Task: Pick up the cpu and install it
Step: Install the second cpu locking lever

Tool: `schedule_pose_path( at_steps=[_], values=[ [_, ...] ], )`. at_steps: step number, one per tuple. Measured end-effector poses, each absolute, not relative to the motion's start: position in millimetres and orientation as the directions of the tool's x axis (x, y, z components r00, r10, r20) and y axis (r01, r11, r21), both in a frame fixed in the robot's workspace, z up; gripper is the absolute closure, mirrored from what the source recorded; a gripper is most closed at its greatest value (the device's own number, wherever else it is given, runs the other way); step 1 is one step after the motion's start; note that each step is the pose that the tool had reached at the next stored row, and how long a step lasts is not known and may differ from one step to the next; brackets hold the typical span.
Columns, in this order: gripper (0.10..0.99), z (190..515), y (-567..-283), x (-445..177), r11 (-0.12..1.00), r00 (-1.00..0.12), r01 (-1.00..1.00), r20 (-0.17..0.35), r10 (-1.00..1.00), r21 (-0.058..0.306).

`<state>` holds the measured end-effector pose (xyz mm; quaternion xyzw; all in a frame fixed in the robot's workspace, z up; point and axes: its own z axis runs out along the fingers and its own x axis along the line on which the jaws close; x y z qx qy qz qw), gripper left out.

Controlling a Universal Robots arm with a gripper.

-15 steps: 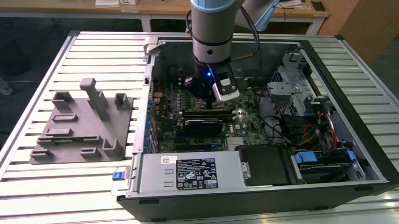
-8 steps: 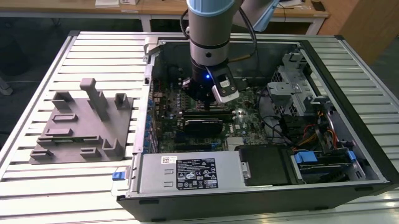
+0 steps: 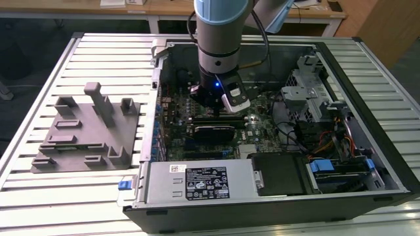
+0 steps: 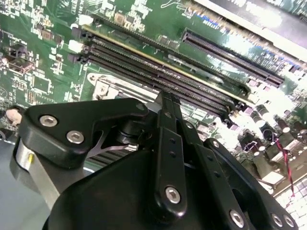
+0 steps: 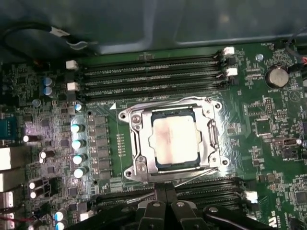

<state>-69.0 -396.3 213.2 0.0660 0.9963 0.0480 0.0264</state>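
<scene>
The ribbed metal tabletop (image 3: 39, 196) carries an open black computer case (image 3: 367, 98) and a grey moulded fixture (image 3: 85, 132). Inside lies the green motherboard (image 5: 268, 143). The black end effector (image 5: 163, 203), its fingers pressed together and holding nothing, hovers just beside the metal-framed socket (image 5: 136, 167), where the flat square silvery cpu (image 5: 173, 141) sits

In the exterior view the arm (image 3: 222, 34) is cut off by the picture's upper edge, and its wrist hides the motherboard (image 3: 262, 129) part beneath it. In the second wrist view the gripper (image 4: 165, 103) body covers most of the metal socket frame (image 4: 108, 88). In the first wrist view the picture's edge cuts off the gripper's base, and its fingertips (image 5: 164, 192) overlap the nearest memory slots (image 5: 211, 189).
</scene>
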Motion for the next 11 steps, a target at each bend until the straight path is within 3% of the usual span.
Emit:
schedule_pose_path(
  at_steps=[11],
  values=[
    [0.980,207.1,-405.3,-79.0,0.981,-0.991,0.123,-0.039,0.130,0.153]
  ],
)
